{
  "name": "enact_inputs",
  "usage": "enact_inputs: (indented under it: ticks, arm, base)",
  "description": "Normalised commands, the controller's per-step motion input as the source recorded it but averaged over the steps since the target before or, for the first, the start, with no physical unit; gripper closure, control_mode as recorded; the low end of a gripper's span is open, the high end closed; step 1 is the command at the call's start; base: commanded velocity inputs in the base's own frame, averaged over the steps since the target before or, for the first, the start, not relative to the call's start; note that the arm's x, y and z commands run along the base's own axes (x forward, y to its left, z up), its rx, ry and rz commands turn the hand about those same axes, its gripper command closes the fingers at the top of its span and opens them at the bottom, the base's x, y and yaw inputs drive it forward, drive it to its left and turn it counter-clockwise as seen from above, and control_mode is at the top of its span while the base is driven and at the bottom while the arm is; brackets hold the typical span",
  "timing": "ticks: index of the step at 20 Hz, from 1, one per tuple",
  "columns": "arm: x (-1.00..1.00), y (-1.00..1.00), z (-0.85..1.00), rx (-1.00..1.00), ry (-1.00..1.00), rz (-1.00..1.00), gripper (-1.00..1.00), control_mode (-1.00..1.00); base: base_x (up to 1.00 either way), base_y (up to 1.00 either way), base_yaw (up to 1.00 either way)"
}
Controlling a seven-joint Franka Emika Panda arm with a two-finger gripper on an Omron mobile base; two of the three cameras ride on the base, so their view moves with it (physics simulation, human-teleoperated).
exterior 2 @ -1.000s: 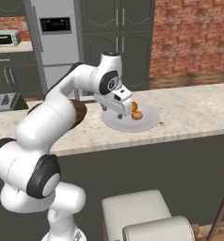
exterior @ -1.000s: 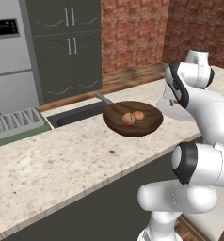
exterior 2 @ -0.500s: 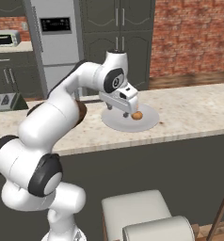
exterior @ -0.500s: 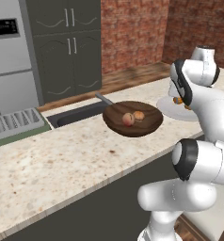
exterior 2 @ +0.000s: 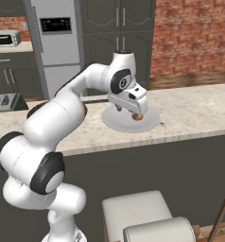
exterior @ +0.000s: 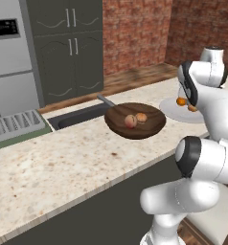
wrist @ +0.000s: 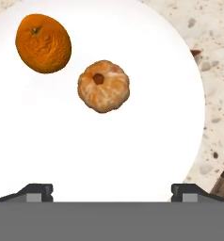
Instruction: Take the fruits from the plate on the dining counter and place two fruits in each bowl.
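My gripper [exterior 2: 132,112] hangs open just above the pale plate [exterior 2: 115,124] on the dining counter [exterior 2: 194,111], with nothing between its fingers. In the hand view the gripper [wrist: 112,192] looks down on the plate [wrist: 147,155], where two fruits lie apart: a round orange one [wrist: 43,43] and a peeled-looking orange one [wrist: 103,86], both ahead of the fingertips [wrist: 36,190]. From the left, the plate [exterior: 176,114] shows behind my arm with a fruit [exterior: 182,101] on it. The dark wooden bowl [exterior: 135,128] beside the plate holds two fruits [exterior: 130,121].
A sink [exterior: 77,117] and a dish rack [exterior: 15,125] lie left of the wooden bowl. Fridge [exterior 2: 57,42], dark cabinets and a brick wall stand behind the counter. A toaster oven [exterior 2: 5,38] sits on the back counter. Pale stools [exterior 2: 142,215] stand below the counter front.
The hand has swung right and slightly up, from the plate's left edge to above its middle. The jaws stayed open and the fruits have not moved.
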Motion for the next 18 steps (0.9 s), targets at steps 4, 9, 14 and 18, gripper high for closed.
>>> enact_inputs:
  ticks: [4, 9, 14, 18]
  arm:
    - [0.03, -0.05, -0.24, 0.0, 0.0, 0.0, -1.0, -1.0]
    - [0.34, 0.0, -0.38, 0.0, 0.0, -0.01, -1.0, -1.0]
    - [0.39, -0.06, -0.13, 0.0, 0.0, -0.02, -1.0, -1.0]
    - [0.12, -0.21, 0.0, 0.0, 0.0, -0.01, -1.0, -1.0]
  base:
    - [0.0, 0.0, 0.0]
    - [0.0, 0.0, 0.0]
    - [0.0, 0.0, 0.0]
    - [0.0, 0.0, 0.0]
